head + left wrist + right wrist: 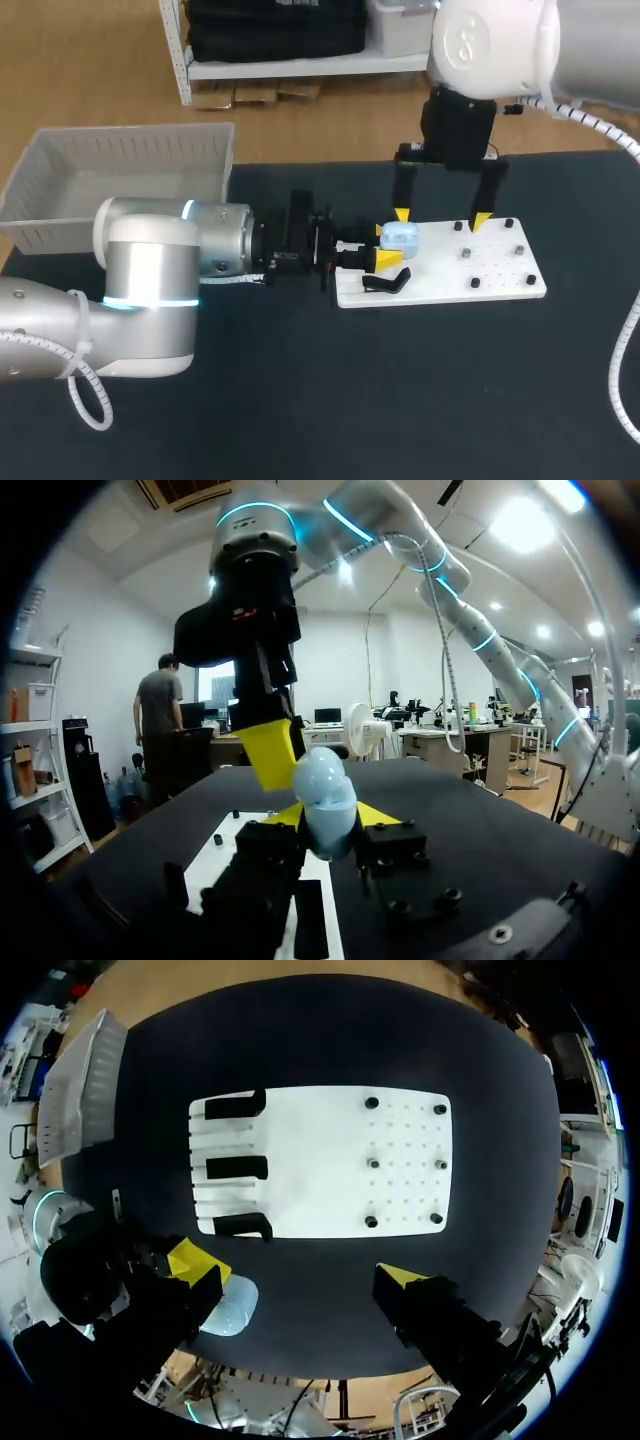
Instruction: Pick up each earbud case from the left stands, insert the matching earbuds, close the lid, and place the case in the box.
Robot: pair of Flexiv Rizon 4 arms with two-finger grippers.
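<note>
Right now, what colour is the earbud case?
Pale blue: the earbud case shows best in the left wrist view.

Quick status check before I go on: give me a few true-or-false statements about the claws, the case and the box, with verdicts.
1. The left claw is shut on the blue case. True.
2. The right claw is shut. False: it is open, its fingers wide apart.
3. The case lies in the box. False: the left claw holds it near the board, apart from the box.
4. The right claw hangs above the board. True.
</note>
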